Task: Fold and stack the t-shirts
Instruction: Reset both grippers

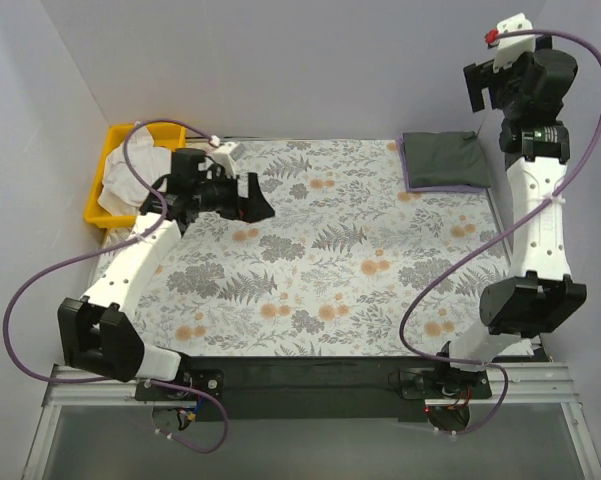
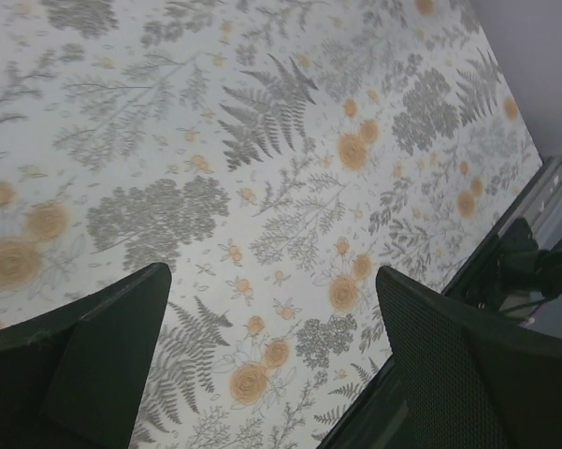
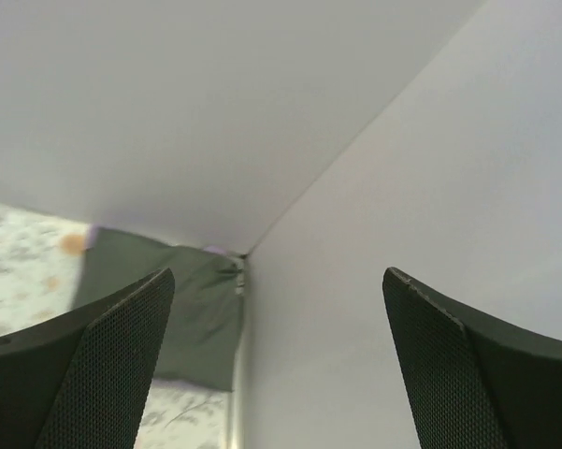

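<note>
**Both claws spread and empty; shirts stacked in the far right corner**

The table is covered by a floral tablecloth (image 1: 320,270). The dark charcoal t-shirt (image 1: 443,160) is seen folded into a rectangle at the cloth's far right corner, against the walls. The lavender t-shirt (image 1: 405,175) is shown only as a thin purple edge along the left and near sides of the charcoal one, lying beneath it.

A yellow bin (image 1: 97,190) is set at the far left edge, with a white cloth (image 1: 130,185) heaped in it.

The left gripper (image 1: 257,198) is held above the bare tablecloth left of centre, its fingers parted wide with nothing between them. The right gripper (image 1: 477,88) is raised high beside the back wall, above the stacked shirts, its fingers likewise spread and nothing gripped.
</note>
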{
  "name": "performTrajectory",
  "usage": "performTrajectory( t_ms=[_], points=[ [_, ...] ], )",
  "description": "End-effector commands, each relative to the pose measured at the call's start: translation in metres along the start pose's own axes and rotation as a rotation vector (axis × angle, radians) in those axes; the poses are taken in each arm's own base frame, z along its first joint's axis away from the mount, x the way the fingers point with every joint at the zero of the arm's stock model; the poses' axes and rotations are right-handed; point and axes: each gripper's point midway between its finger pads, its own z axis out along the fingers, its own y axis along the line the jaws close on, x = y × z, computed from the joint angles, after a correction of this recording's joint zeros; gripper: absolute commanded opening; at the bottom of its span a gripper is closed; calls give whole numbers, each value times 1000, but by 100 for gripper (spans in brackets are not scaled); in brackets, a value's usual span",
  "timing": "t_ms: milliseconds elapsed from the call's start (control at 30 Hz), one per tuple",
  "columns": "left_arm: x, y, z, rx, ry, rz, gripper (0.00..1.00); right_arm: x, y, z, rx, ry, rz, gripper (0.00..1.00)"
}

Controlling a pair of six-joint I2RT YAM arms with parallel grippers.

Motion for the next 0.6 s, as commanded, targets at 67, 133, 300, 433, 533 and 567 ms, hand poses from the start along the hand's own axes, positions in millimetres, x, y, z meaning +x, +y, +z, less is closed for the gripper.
performTrajectory(
  t_ms=[67, 133, 300, 433, 533, 567],
  points=[
    [-31, 67, -48, -129, -34, -133, 91, 99, 128, -84, -499, 343, 222, 98],
    [-25, 90, -57, -199, -5, -175, 92, 131, 155, -118, -566, 421, 265, 98],
    [8, 108, -72, -289, 40, -150, 92, 196, 211, -187, -716, 550, 320, 98],
    [49, 118, -73, -341, 93, -138, 92, 226, 231, -213, -750, 601, 318, 98],
    [75, 123, -73, -371, 139, -149, 92, 231, 234, -217, -739, 586, 309, 98],
    [77, 123, -74, -375, 138, -148, 92, 233, 237, -220, -745, 590, 313, 98]
  ],
)
